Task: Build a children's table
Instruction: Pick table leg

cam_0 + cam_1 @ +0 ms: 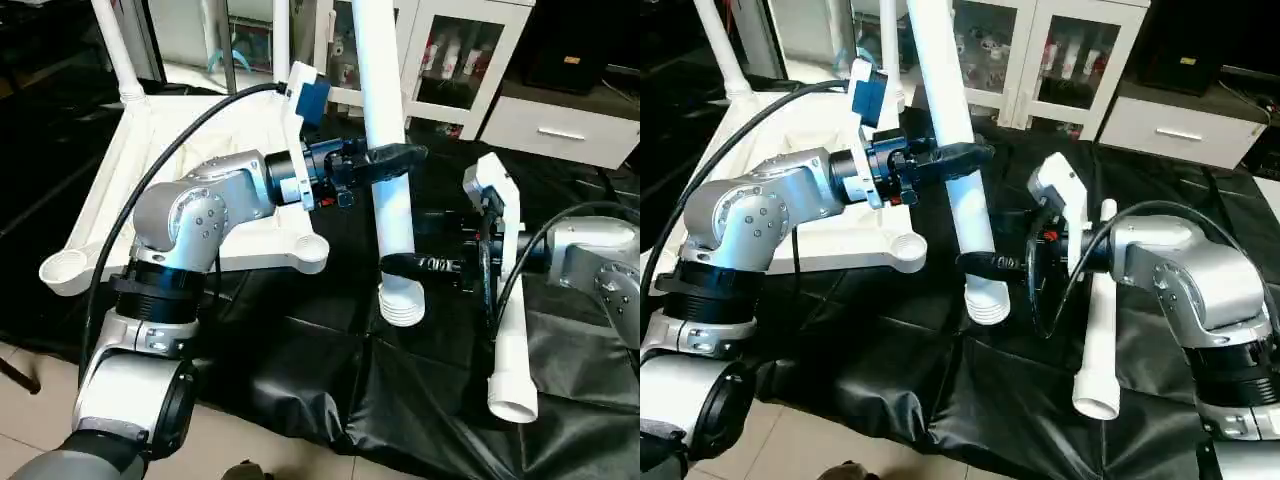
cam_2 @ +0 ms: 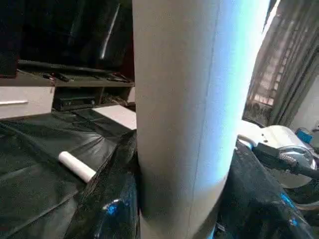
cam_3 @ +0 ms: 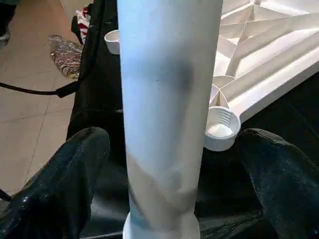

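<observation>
Left gripper [image 1: 395, 160]: black fingers clamped on the upright leg [image 1: 385, 120], high on its shaft.
Right gripper [image 1: 425, 266]: fingers spread wide, one on each side of the same leg near its ribbed lower end, with a gap to the tube on both sides in the right wrist view.
Upright leg: stands nearly vertical between the two grippers, ribbed end down, held in the air above the worktop [image 1: 300, 370], not touching it.
Table top [image 1: 110, 200]: lies ribbed side up just beyond the left gripper; its nearest round corner socket [image 1: 310, 250] is empty and sits just beside the held leg's foot.
Fitted legs: two white tubes rise from the top's far sockets.
Spare leg [image 1: 515, 350]: lies beside the right gripper, open end reaching the worktop's near edge.
Surface: black wrinkled sheet, hanging over the near edge.
Room: tiled floor [image 1: 40, 380] below; white cabinets [image 1: 470, 60] behind the worktop.
</observation>
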`<state>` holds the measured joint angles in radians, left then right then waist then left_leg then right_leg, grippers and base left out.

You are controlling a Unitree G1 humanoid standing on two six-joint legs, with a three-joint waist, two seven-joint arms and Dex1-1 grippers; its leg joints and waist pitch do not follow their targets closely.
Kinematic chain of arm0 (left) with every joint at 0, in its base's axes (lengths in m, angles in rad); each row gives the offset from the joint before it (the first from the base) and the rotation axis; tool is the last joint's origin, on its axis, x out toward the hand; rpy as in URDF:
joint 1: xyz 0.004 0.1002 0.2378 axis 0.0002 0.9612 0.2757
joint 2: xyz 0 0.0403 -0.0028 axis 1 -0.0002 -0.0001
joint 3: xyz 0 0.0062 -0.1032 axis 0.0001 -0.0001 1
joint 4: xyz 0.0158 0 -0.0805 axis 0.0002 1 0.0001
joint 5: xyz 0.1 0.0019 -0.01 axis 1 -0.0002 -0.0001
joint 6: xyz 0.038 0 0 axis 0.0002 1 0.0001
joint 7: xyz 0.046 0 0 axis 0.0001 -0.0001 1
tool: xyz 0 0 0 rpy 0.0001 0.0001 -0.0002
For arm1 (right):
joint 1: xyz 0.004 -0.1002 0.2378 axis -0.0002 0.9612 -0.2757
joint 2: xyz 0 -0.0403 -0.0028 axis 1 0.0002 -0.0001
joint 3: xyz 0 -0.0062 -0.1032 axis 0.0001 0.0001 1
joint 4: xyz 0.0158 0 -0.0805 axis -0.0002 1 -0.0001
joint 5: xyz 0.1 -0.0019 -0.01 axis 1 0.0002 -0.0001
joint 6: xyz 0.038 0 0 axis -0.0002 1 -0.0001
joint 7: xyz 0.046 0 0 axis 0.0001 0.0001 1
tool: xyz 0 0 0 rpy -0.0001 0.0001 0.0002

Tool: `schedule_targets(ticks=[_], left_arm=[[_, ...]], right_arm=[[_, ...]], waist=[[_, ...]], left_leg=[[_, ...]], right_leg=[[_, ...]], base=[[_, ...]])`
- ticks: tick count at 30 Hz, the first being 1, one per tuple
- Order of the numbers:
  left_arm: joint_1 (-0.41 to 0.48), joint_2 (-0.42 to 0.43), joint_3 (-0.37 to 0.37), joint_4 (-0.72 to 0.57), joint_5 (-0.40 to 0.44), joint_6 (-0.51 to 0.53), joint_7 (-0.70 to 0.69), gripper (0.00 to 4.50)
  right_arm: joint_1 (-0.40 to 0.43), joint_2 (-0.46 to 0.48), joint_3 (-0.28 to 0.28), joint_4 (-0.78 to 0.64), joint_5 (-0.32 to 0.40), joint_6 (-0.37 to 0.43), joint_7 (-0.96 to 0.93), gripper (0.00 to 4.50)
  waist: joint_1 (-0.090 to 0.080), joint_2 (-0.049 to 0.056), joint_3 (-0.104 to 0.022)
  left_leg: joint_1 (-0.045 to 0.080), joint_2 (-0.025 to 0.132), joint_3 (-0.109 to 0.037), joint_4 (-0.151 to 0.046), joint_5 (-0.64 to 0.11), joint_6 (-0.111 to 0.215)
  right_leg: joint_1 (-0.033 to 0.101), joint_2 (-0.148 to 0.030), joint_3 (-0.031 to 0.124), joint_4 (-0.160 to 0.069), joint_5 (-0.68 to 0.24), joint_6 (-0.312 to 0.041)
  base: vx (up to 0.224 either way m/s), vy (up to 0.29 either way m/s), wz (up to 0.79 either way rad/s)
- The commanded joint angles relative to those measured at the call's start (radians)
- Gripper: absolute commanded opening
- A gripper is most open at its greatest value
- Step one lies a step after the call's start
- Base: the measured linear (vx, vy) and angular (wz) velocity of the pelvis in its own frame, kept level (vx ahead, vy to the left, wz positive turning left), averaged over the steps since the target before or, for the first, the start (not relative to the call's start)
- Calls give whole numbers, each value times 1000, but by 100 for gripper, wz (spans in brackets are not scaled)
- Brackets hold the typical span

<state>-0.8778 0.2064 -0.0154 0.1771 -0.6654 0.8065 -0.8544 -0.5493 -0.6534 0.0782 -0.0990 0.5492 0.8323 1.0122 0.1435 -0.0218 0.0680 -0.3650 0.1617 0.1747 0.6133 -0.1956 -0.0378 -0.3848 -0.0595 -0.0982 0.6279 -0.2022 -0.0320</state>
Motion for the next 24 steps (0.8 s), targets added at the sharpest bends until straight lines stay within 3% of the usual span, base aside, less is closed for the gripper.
schedule_targets(ticks=[1, 17, 24], left_arm=[[-34, 0, 6, -25, -15, 11, -12, 176], [-30, 43, -50, -51, -10, -15, -150, 176], [-26, 48, -80, -63, 3, -26, -187, 176]], right_arm=[[-16, -16, -1, -12, 2, 10, 8, 450], [26, -35, 19, -47, 38, 19, 78, 450], [49, -37, 89, -76, 10, 6, 104, 450]], waist=[[0, -2, -78], [1, -2, -77], [-1, -3, -76]], left_leg=[[9, 80, -30, -64, -74, 28], [9, 80, -30, -64, -77, 32], [10, 82, -30, -66, -87, 26]], right_leg=[[60, -113, 73, -72, -104, -218], [60, -115, 74, -74, -124, -212], [59, -114, 74, -75, -141, -210]], base=[[0, 0, 0], [0, 0, 0], [0, 0, 0]])
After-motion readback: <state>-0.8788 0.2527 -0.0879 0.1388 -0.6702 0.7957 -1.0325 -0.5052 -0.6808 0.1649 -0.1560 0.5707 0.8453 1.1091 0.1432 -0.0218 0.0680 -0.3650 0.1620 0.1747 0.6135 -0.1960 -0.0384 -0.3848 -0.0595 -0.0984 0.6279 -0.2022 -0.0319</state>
